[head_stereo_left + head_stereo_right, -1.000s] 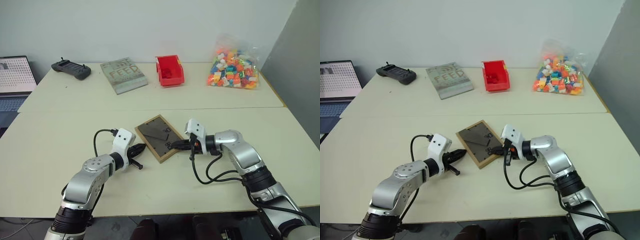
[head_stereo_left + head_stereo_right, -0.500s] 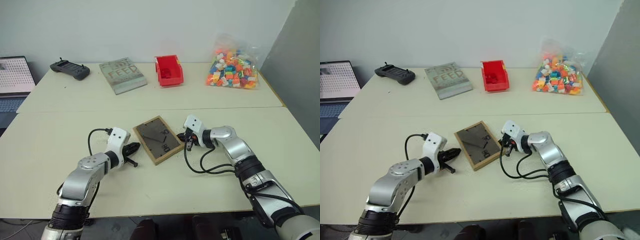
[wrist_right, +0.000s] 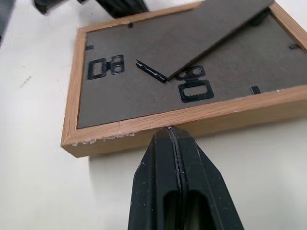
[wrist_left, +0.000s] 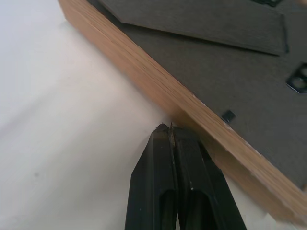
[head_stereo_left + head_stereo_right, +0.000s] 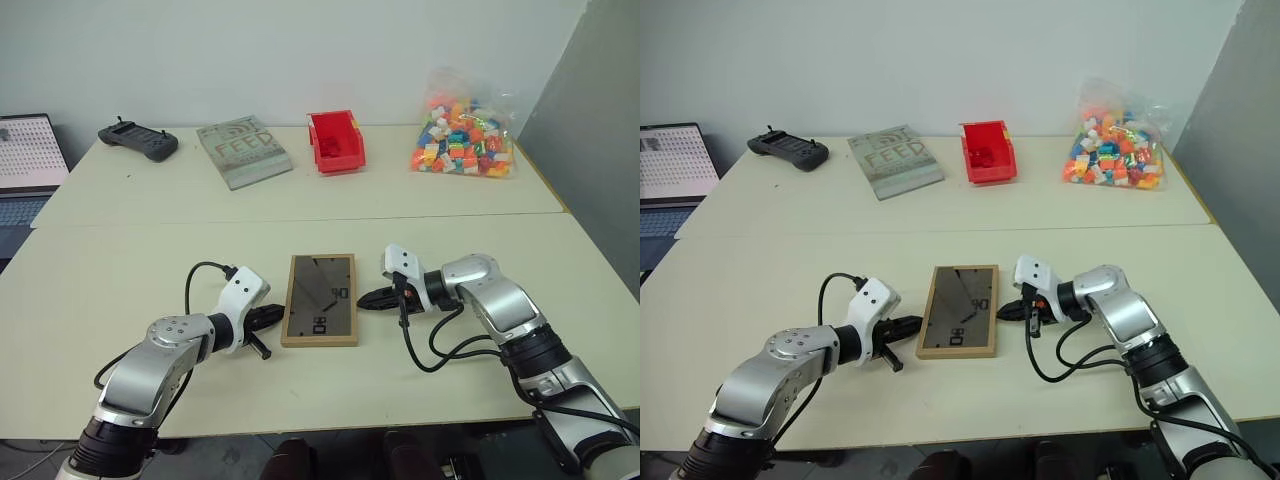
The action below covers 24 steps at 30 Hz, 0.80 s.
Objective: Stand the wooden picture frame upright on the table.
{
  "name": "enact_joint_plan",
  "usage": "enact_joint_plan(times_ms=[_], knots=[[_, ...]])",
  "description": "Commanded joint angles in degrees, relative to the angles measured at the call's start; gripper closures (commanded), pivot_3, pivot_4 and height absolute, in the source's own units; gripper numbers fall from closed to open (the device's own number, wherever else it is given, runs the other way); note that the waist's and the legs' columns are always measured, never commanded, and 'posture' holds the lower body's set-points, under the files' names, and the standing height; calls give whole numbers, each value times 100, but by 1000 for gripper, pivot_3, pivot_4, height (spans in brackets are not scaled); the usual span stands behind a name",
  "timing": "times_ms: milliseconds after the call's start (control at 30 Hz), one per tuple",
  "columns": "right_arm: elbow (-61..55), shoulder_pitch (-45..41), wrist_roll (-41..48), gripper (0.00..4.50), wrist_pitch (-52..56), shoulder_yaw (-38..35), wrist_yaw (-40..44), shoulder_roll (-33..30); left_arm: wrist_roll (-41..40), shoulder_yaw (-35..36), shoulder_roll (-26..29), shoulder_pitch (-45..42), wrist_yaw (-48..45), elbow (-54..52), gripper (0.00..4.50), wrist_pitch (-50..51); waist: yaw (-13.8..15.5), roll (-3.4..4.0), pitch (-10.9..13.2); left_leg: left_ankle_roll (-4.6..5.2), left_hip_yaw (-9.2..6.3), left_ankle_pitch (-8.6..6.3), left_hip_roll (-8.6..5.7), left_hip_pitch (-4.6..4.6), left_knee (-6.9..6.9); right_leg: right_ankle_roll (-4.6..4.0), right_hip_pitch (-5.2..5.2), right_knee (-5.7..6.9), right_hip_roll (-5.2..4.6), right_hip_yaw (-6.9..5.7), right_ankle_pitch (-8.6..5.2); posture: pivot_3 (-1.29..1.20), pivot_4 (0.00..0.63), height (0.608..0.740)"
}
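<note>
Wooden picture frame (image 5: pixel 320 300): laid flat, dark grey back up, on the near half of the tabletop (image 5: pixel 120 270), between the two hands. A second ago it was seen lying askew, one corner turned away from the robot; now its long sides are squared, running straight away from the robot.
Easel stand (image 3: pixel 211 33): seen folded against the back, its pointed end near the two metal hangers.
Left hand (image 5: pixel 276 315): fingers pressed together, nothing grasped. The tips are set against the frame's left wooden edge, low by the tabletop. Earlier a small gap was seen there.
Right hand (image 5: pixel 364 300): clenched, nothing grasped. The tips are placed at the frame's right edge, touching or just short of it; which cannot be told. Earlier they were seen over the frame's right corner.
Far half of the tabletop: a black controller (image 5: pixel 137 141), the grey "FEED" book (image 5: pixel 245 150), a red bin (image 5: pixel 336 141) and a bag of coloured blocks (image 5: pixel 463 136) are lined up, well apart from the frame, unchanged.
</note>
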Motion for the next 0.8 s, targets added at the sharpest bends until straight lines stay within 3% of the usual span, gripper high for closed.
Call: enact_joint_plan(times_ms=[33,167,333,433,600,800], knots=[[330,-160,-247,4500,-403,-285,-406,-259,-444,340,574,358,-727,-274,4425,98,2,-1,1,-1,0,0,-1,0,0,0,0,0,-2,0,0,0,150,740],[340,-71,-228,4500,-470,-337,-508,-297,-659,738,930,491,-1127,198,4425,-127,-28,3,3,-1,1,1,2,0,-4,-1,-3,0,0,-1,-1,0,150,740],[208,46,-185,4500,-378,-332,-699,-85,-2586,1843,777,15,-1480,1086,3440,2045,-45,2,3,21,-4,-12,5,-1,-2,-1,-2,3,4,-8,-1,0,150,740],[143,104,-220,4500,-367,-290,-740,-13,-3215,2210,555,-313,-1225,1598,2840,3249,-42,2,2,21,-4,-12,2,-3,3,0,-1,3,3,-9,-1,0,150,740],[-174,258,-199,4500,-206,-249,-724,14,-3398,2375,230,-740,-820,2322,1759,4257,-48,0,1,18,-10,-10,2,-1,3,0,0,5,3,-11,-1,0,150,740],[-639,458,-155,4500,71,-164,-657,30,-3214,1932,-30,-839,-749,2643,463,4138,-56,1,0,-3,-9,2,2,2,-2,-1,-3,5,2,-5,-1,0,150,740]])
